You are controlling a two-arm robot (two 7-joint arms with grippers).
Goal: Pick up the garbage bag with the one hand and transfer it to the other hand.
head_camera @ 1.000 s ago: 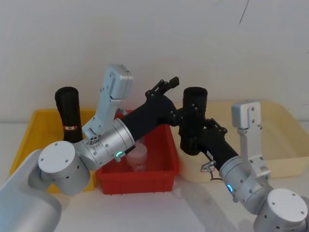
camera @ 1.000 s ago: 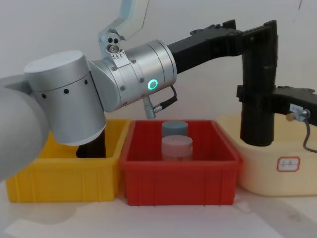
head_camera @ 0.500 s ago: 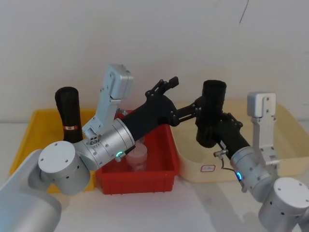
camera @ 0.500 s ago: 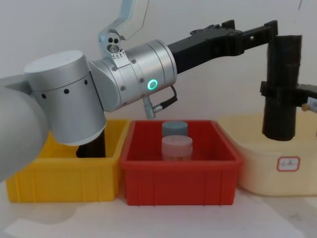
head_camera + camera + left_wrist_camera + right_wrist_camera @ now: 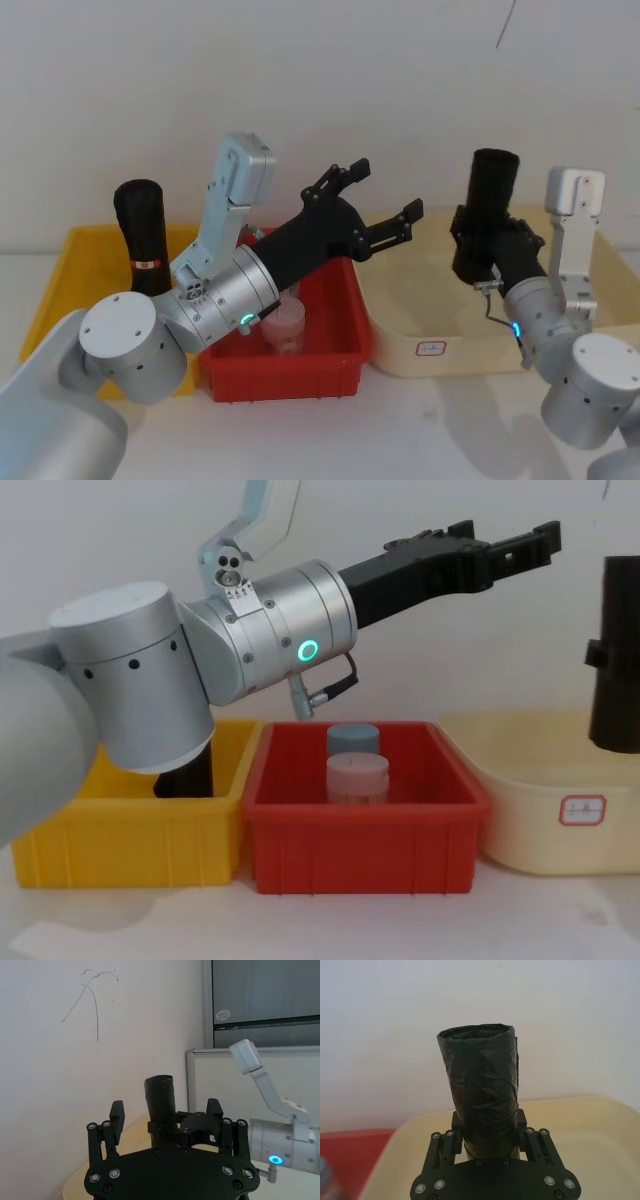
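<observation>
The garbage bag (image 5: 487, 213) is off the table, upright with a slight lean, and hangs over the beige tub (image 5: 530, 830) at the table's right end. Whether its lower end dips below the tub's rim cannot be told. The right gripper (image 5: 492, 243) holds it, one finger pressed on each side of the lower half of the roll. The upper half stands free above the fingers (image 5: 456, 1122). In the right wrist view the crinkled black plastic is pinched firmly between the two pads, and the open top end of the roll faces up.

The left gripper (image 5: 385, 192) is spread wide and holds nothing. It is raised in the air past the right rear corner of the red bin (image 5: 360, 840), its tips pointing toward the roll. There is a clear gap between the tips and the roll: no contact. In the left wrist view the roll stands beyond the two spread fingers, lined up between them.

On the table, the red bin stands in the middle and holds a grey-lidded jar (image 5: 353, 740) and a pink jar (image 5: 357, 775). The yellow bin (image 5: 120, 850) stands at the left end and holds a labelled black roll (image 5: 142, 235), upright.
</observation>
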